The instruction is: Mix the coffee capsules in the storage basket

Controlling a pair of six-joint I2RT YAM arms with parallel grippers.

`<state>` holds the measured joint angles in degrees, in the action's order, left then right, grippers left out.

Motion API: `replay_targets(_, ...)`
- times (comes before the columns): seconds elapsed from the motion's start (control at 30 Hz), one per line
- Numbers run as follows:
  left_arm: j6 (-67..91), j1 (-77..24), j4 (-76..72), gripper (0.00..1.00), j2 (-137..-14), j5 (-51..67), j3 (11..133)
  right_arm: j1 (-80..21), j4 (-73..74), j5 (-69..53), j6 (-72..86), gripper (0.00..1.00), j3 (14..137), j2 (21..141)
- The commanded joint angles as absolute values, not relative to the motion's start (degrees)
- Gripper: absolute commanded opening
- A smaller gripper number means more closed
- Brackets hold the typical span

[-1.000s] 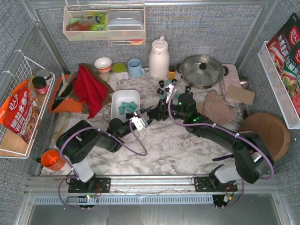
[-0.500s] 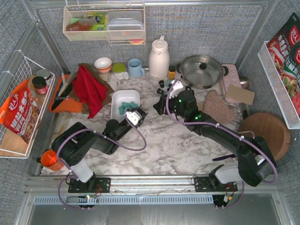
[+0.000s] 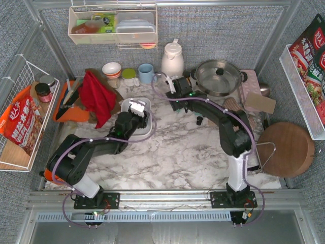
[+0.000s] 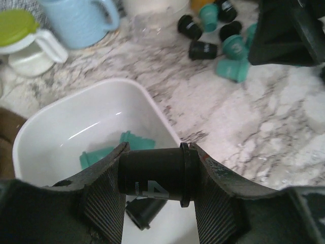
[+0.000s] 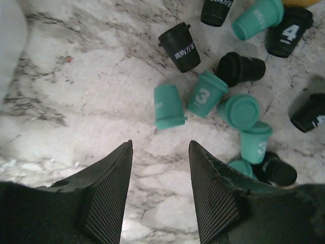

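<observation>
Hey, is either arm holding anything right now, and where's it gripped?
Left gripper: a black capsule, pinched end to end between the jaws, over the storage basket. Right gripper: nothing.

On the worktop (image 4: 274, 132) the storage basket (image 4: 61, 127) holds a few coffee capsules (image 4: 137, 141); loose capsules (image 5: 205, 99) lie to its far right, below the right hand (image 5: 160, 162); the left hand (image 4: 155, 168), over the basket, grips 1 capsule (image 4: 152, 178)
</observation>
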<state>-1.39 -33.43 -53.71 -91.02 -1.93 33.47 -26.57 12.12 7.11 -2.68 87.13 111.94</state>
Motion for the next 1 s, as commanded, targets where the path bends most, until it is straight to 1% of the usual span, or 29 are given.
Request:
replay_targets(0.0,1.88,-31.68,-39.14,0.00,-92.59,-5.52,38.43,-26.03,25.26,7.68,-10.00,0.51,97.96,120.94)
replay_targets(0.1,1.95,-30.52,-37.01,0.00,-94.22,-5.35,41.26,-25.71,28.50,7.86,-11.68,0.49,104.43,126.01)
replay_targets(0.2,2.00,-29.22,-36.71,0.00,-95.80,-5.12,43.97,-25.57,29.45,7.92,-12.44,0.49,107.34,128.73)
replay_targets(0.27,2.34,-28.25,-36.28,0.02,-97.47,-4.70,46.10,-25.49,30.01,7.82,-12.66,0.49,108.54,129.90)
replay_targets(0.33,2.71,-27.50,-35.38,0.07,-99.80,-4.98,48.63,-25.37,29.91,7.97,-12.96,0.49,109.04,130.77)
replay_targets(0.37,2.66,-27.24,-35.43,0.11,-100.65,-5.31,49.57,-25.32,29.82,8.04,-13.14,0.49,109.26,131.21)
replay_targets(0.4,2.64,-27.09,-35.64,0.18,-101.32,-5.87,50.30,-25.19,29.69,8.15,-13.18,0.49,109.51,131.63)
replay_targets(0.47,2.72,-26.83,-37.09,0.34,-102.50,-7.74,51.13,-24.98,30.75,8.32,-13.14,0.49,111.29,132.73)
replay_targets(0.5,2.68,-26.79,-37.56,0.39,-102.98,-8.52,51.55,-24.96,31.11,8.28,-13.21,0.49,112.03,133.10)
replay_targets(0.57,2.70,-26.55,-38.00,0.46,-103.83,-8.57,52.25,-24.83,31.48,8.10,-13.52,0.49,113.42,133.88)
replay_targets(0.67,3.35,-26.45,-38.24,0.62,-104.81,-8.54,52.86,-24.70,33.28,7.69,-13.83,0.49,116.19,135.40)
replay_targets(0.7,3.67,-26.40,-38.67,0.70,-104.87,-8.66,52.68,-24.70,34.10,7.53,-13.80,0.49,117.19,136.26)
replay_targets(0.73,4.10,-26.42,-39.29,0.87,-104.81,-9.00,52.20,-24.71,35.00,7.42,-13.81,0.49,118.16,136.70)
replay_targets(0.77,4.39,-26.44,-40.07,0.98,-104.60,-9.26,51.66,-24.71,35.73,7.32,-13.82,0.49,119.13,137.37)
replay_targets(0.8,4.54,-26.42,-40.98,0.99,-104.33,-9.44,51.03,-24.70,36.38,7.23,-13.80,0.49,119.82,137.85)
replay_targets(0.97,5.22,-26.41,-46.64,0.99,-100.72,-9.16,46.74,-24.62,37.73,6.06,-14.12,0.49,121.84,139.31)
